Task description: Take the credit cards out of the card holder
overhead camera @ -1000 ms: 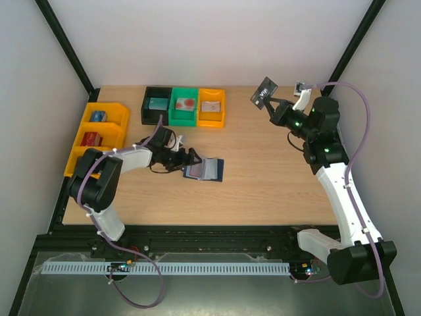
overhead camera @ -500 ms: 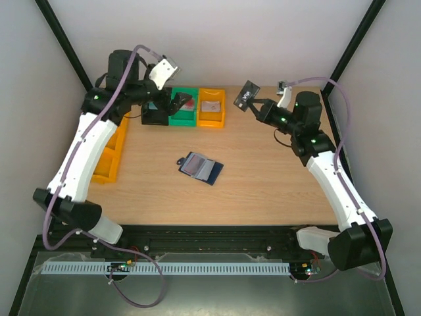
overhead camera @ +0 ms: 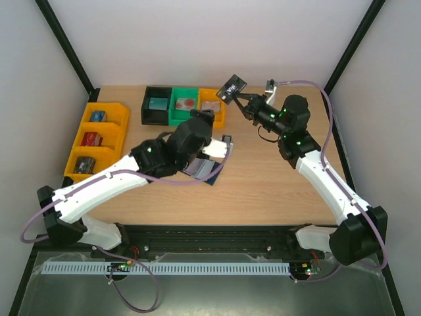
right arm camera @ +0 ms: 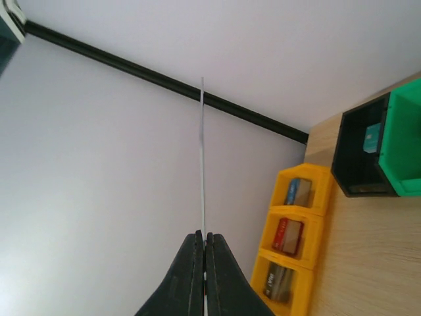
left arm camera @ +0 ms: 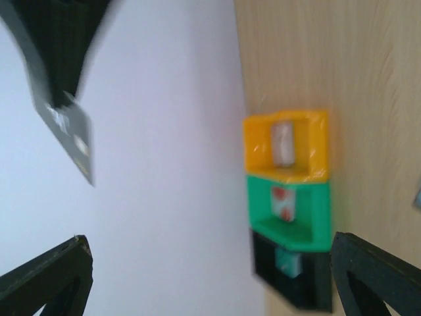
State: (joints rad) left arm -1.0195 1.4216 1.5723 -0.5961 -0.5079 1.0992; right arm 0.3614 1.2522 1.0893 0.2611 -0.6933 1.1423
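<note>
Right jaws pinching a dark card (overhead camera: 231, 86) raised near the orange bin (overhead camera: 212, 118), left jaws spread wide, holder (overhead camera: 209, 174) lying mid-bench (overhead camera: 276, 191), partly hidden under the left arm (overhead camera: 131, 172)

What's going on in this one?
The right hand is shut on a dark credit card, holding it in the air near the row of small bins at the back. The left hand is open and empty. Its arm reaches over the card holder, which lies open on the table.
</note>
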